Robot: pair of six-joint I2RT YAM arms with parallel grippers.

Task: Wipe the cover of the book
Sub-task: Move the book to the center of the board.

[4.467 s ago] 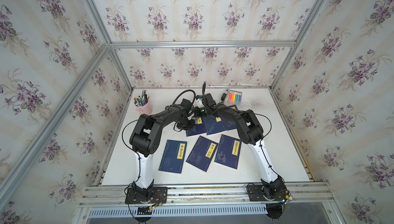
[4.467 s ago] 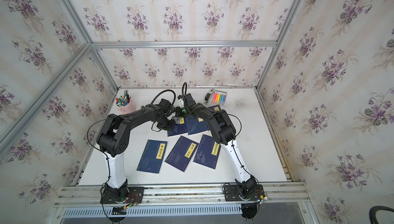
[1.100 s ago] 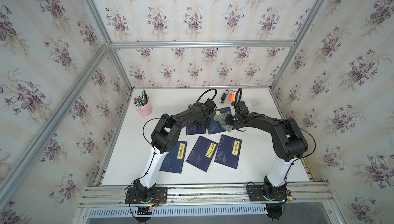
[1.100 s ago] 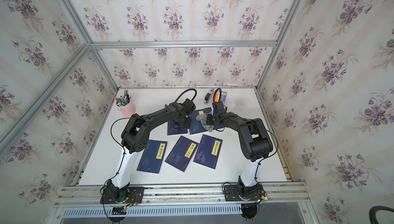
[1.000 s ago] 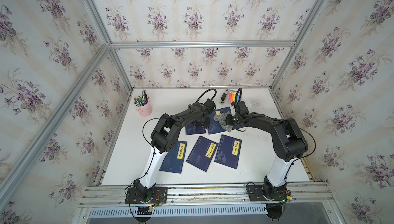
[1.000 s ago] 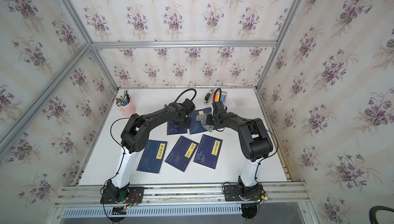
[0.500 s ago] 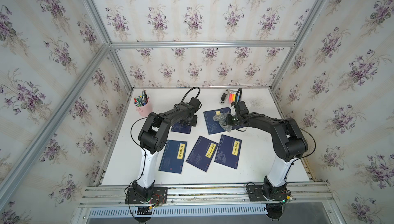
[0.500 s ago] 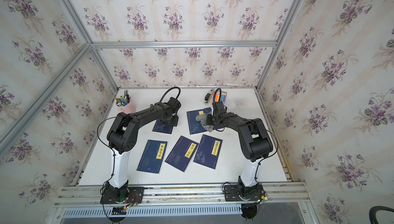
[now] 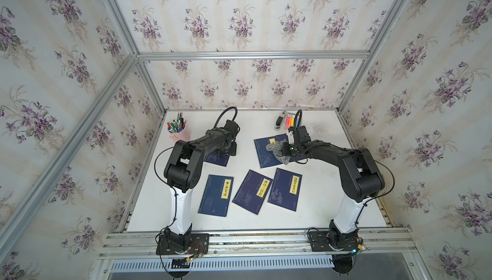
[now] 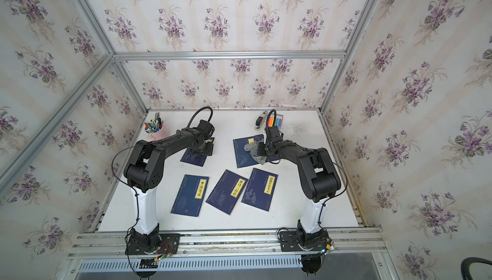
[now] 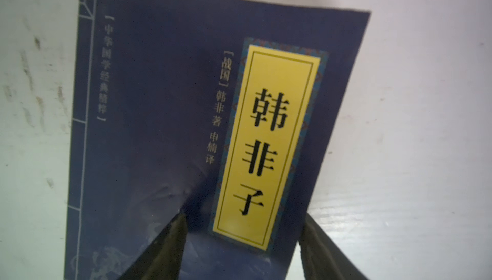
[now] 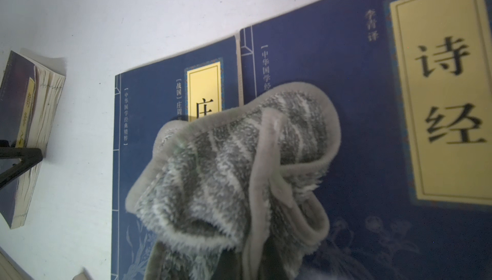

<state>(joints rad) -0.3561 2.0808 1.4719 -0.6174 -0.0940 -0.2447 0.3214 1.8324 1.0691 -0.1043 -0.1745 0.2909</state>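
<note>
The book [image 9: 266,153] is dark blue with a yellow title label and lies at the back right of the table, partly overlapped by a second blue book [image 12: 399,105]. A grey striped cloth [image 9: 277,151] [image 12: 239,158] rests bunched on their covers. My right gripper [image 9: 287,149] [image 12: 239,268] is shut on the cloth, which hides its fingers. My left gripper [image 9: 226,150] [image 11: 245,216] is open over another blue book [image 9: 217,158] [image 11: 186,105] further left. One finger rests on that cover, the other stands just past its edge.
Three more blue books [image 9: 217,194] [image 9: 253,191] [image 9: 285,188] lie in a row near the front. A pink pen cup [image 9: 179,132] stands at the back left. A stapler [image 9: 279,122] and highlighters [image 9: 290,121] lie at the back right. Walls close in three sides.
My left gripper has slid its blue book to the left, away from the books under the cloth. The right gripper and cloth have moved to the right.
</note>
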